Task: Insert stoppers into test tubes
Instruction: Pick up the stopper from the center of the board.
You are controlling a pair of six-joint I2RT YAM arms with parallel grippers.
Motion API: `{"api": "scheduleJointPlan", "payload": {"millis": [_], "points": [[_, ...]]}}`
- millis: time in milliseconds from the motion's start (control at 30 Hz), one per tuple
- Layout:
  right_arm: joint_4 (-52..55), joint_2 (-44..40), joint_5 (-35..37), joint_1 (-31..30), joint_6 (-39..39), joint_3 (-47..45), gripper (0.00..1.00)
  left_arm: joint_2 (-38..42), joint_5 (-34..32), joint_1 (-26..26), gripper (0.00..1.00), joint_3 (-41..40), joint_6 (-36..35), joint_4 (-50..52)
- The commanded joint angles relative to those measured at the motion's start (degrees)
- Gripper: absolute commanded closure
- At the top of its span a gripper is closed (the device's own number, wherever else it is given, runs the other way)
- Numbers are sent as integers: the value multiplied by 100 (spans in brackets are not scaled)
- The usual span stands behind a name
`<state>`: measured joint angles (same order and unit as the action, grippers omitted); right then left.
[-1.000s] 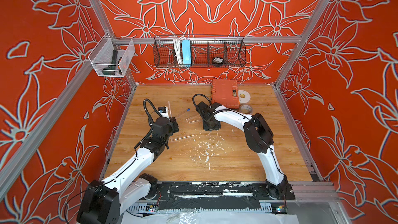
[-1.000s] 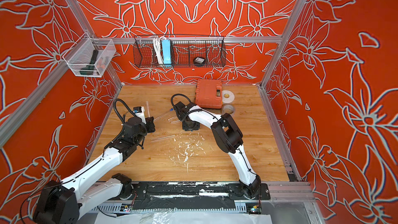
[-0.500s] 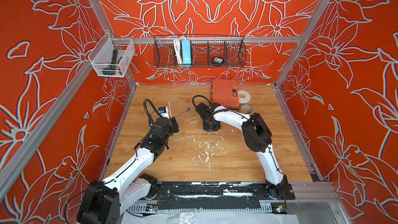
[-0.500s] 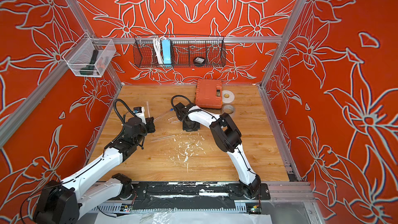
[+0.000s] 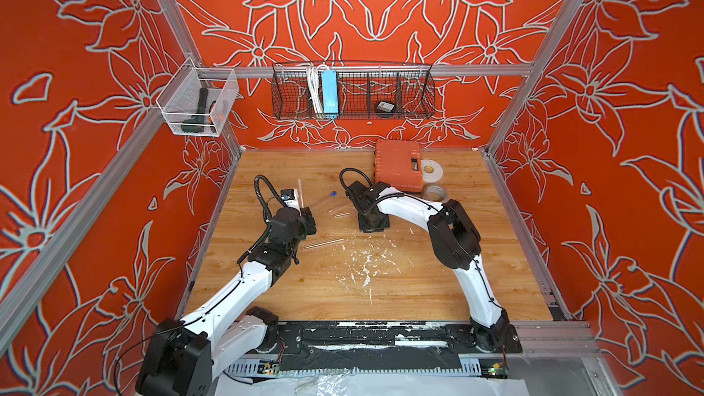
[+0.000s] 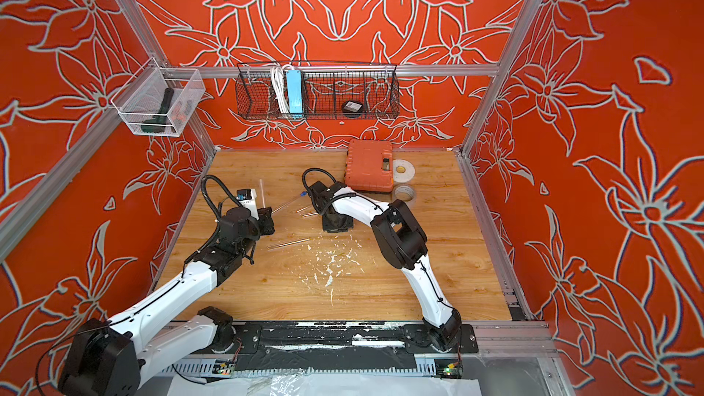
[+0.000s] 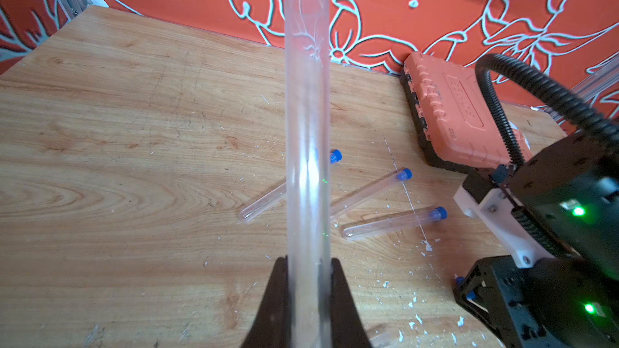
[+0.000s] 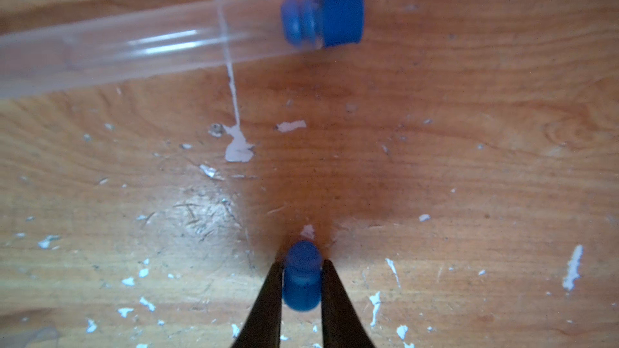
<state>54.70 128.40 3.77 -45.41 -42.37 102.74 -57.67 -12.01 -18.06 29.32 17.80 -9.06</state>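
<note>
My left gripper [image 7: 308, 262] is shut on a clear test tube [image 7: 306, 122], which points away from it with its open end bare. In both top views this tube [image 5: 300, 193] [image 6: 262, 192] stands up from the left gripper [image 5: 307, 219]. My right gripper [image 8: 302, 266] points down at the table and is shut on a blue stopper [image 8: 301, 279]. Just beyond it lies a tube [image 8: 150, 45] with a stopper [image 8: 338, 8] in it. Three stoppered tubes [image 7: 365, 192] [image 7: 392, 225] [image 7: 264, 202] lie between the arms. One bare tube [image 5: 322, 243] lies in front of the left gripper.
An orange case [image 5: 398, 165] and two tape rolls [image 5: 432, 171] [image 5: 436, 192] sit at the back right. White paint flecks [image 5: 365, 260] dot the middle of the wooden table [image 5: 438, 291]. A wire basket [image 5: 352, 89] and a clear bin [image 5: 198, 104] hang on the walls.
My right gripper's jaws have closed on the blue stopper, and the right arm's elbow has shifted slightly. The left arm and its tube have stayed where they were.
</note>
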Motion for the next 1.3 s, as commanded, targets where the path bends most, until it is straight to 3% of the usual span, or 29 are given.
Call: {"api": "scheduleJointPlan", "payload": {"millis": [0, 167, 367, 500, 633, 833, 1033, 1267], "points": [[-31, 105, -126, -11, 140, 2, 80, 54, -139, 5, 100, -5, -89, -8], [-150, -149, -206, 21, 460, -52, 84, 54, -91, 5, 100, -5, -547, -76], [-1091, -1330, -818, 174, 1234, -945, 84, 288, 576, 5, 100, -24, -1650, -335], [-1558, -2425, -1264, 292, 2083, -1718, 84, 290, 1776, 7, 100, 30, -2774, -469], [-1962, -3725, -1631, 447, 2946, -2686, 82, 424, 3002, -55, 100, -14, -4496, -316], [-1411, -5008, -2443, 465, 4271, -3204, 81, 621, 3646, -271, 100, -105, -6384, 129], [-314, -5552, -3382, 458, 5335, -3173, 80, 598, 3594, -810, 100, -101, -7686, 520], [411, -5450, -3955, 410, 5569, -2819, 80, 659, 3410, -1158, 100, -177, -8271, 370]]}}
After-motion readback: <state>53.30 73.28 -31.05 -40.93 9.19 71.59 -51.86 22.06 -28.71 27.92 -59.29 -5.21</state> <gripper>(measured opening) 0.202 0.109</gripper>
